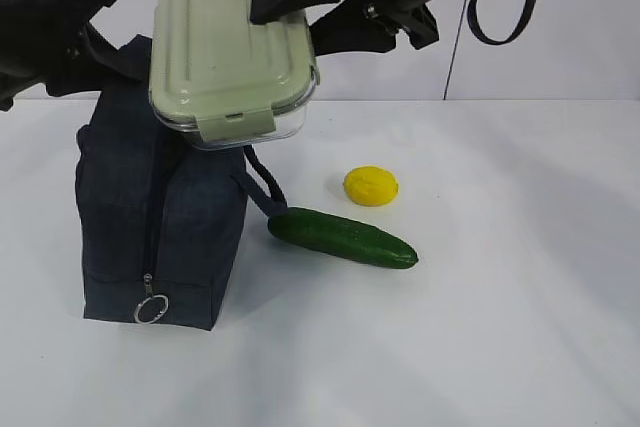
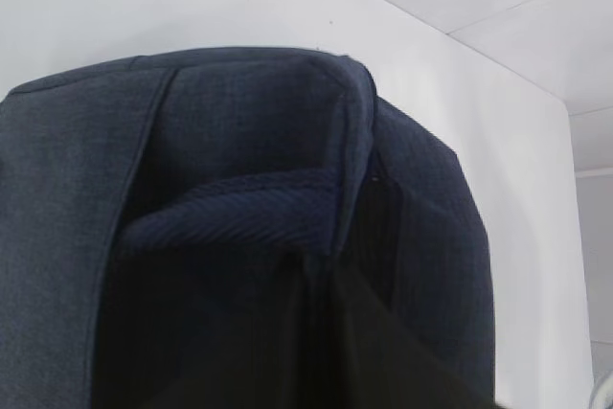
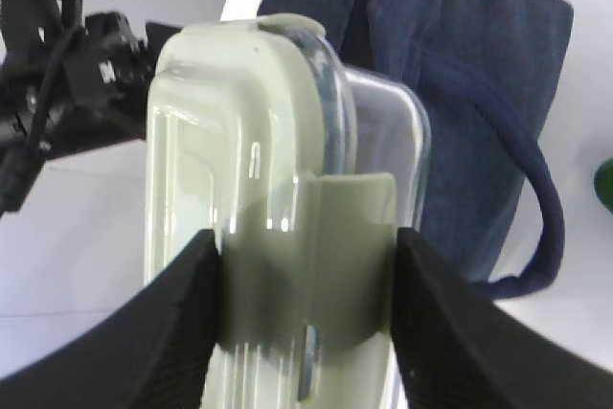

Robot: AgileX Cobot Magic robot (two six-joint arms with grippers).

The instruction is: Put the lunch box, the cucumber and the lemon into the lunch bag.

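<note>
The lunch box, clear with a pale green lid, hangs tilted in the air just above the top of the lunch bag. My right gripper is shut on its right end, and the right wrist view shows the black fingers clamping lid and base at the clip. My left gripper is at the bag's upper back edge, shut on a fold of the navy fabric; its tips are lost in the dark there. The lemon and cucumber lie on the table to the bag's right.
The bag's zipper ends in a silver ring pull at its front bottom. A strap handle loops out on its right side, close to the cucumber's end. A black cable hangs from the right arm. The table is white.
</note>
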